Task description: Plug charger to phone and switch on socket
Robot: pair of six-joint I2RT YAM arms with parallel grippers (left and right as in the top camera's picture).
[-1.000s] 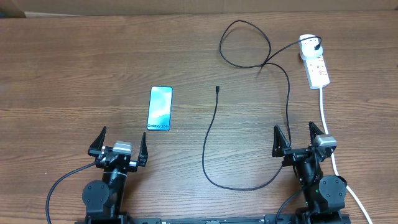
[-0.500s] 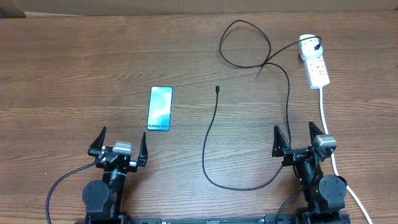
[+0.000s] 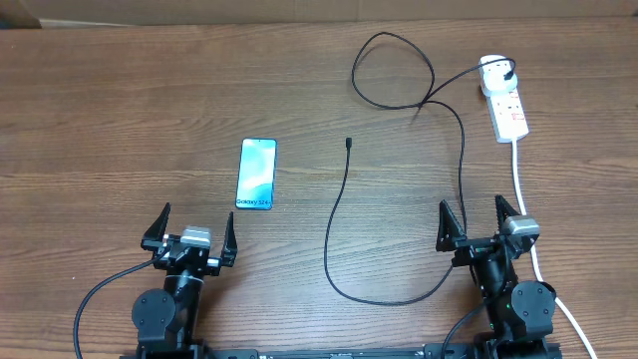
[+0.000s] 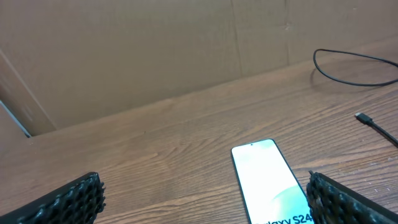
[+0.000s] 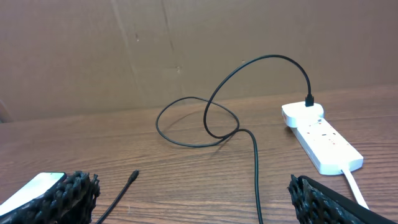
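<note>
The phone (image 3: 256, 174) lies flat on the wooden table left of centre, blue screen up, "Galaxy" text at its near edge; it also shows in the left wrist view (image 4: 270, 179). The charger cable (image 3: 339, 214) runs from its free tip (image 3: 348, 142) in a long curve and a loop to a plug in the socket (image 3: 505, 104), a white power strip at the far right. The tip (image 5: 132, 177) and socket (image 5: 323, 140) show in the right wrist view. My left gripper (image 3: 193, 235) is open and empty, near the phone's near end. My right gripper (image 3: 483, 225) is open and empty.
The socket's thick white cord (image 3: 526, 209) runs down the right side past my right arm to the table's front edge. A brown cardboard wall (image 4: 155, 50) stands behind the table's far edge.
</note>
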